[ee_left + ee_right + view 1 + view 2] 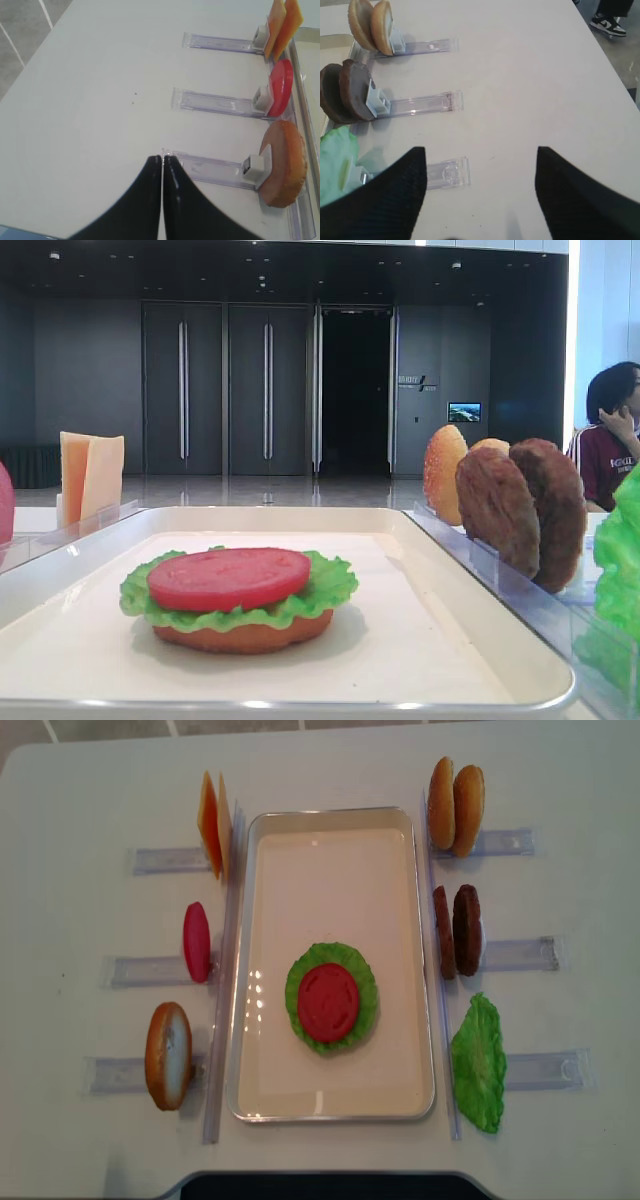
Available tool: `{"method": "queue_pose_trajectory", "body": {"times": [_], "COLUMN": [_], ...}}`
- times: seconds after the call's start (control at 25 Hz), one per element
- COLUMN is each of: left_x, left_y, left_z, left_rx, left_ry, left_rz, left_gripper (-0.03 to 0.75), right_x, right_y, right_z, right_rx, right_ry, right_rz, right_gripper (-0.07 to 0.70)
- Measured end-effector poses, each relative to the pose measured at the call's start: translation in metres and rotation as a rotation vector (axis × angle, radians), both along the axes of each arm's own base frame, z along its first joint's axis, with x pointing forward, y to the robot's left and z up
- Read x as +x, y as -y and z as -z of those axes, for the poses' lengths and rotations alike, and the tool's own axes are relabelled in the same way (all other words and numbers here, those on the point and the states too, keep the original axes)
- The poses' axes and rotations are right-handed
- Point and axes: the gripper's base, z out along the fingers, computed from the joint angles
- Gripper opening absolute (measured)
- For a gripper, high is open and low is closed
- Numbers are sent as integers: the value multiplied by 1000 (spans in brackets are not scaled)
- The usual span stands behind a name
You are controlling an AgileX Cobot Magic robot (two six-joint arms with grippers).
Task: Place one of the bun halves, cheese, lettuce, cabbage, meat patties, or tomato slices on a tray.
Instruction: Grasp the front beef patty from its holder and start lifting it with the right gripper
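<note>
So far the tray sat mid-tabletop w/ a part-built stack toward its near end: flat bun half at the bottom, lettuce on that, a tomato slice on top. Spare parts stood on edge in clear holders on both sides, prob. so jaws can pinch them by the rim. On the left side: cheese, one more tomato slice, a domed bun half. On the right side: two bun halves, two meat patties, and a lettuce leaf upright in its holder. The right gripper hung over bare tabletop, just outboard of the holders, jaws spread wide and empty, patties ahead to its left. The left gripper had its jaws pressed together on nothing, tips above the end of the bun holder. Neither arm touched any food. My guess: a patty or cheese goes on next, and the right arm looked better set for it.
</note>
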Motion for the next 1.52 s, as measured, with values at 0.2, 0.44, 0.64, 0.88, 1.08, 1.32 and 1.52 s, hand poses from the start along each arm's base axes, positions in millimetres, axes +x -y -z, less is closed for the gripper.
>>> {"method": "queue_pose_trajectory", "body": {"times": [0.2, 0.44, 0.64, 0.88, 1.08, 1.32, 1.52], "left_x": [0, 0, 0, 0, 0, 0, 0], "left_y": [0, 0, 0, 0, 0, 0, 0], "left_z": [0, 0, 0, 0, 0, 0, 0], "left_rx": [0, 0, 0, 0, 0, 0, 0], "left_ry": [0, 0, 0, 0, 0, 0, 0], "left_rz": [0, 0, 0, 0, 0, 0, 0], "left_gripper": [0, 0, 0, 0, 0, 0, 0], "right_x": [0, 0, 0, 2, 21, 56, 88], "right_y": [0, 0, 0, 0, 2, 3, 2], "right_z": [0, 0, 0, 0, 0, 7, 9], "right_rx": [0, 0, 1, 2, 12, 40, 58], "right_ry": [0, 0, 0, -16, -142, -389, -600], "right_rz": [0, 0, -1, 0, 0, -7, -67], "right_gripper": [473, 473, 473, 473, 473, 473, 473]}}
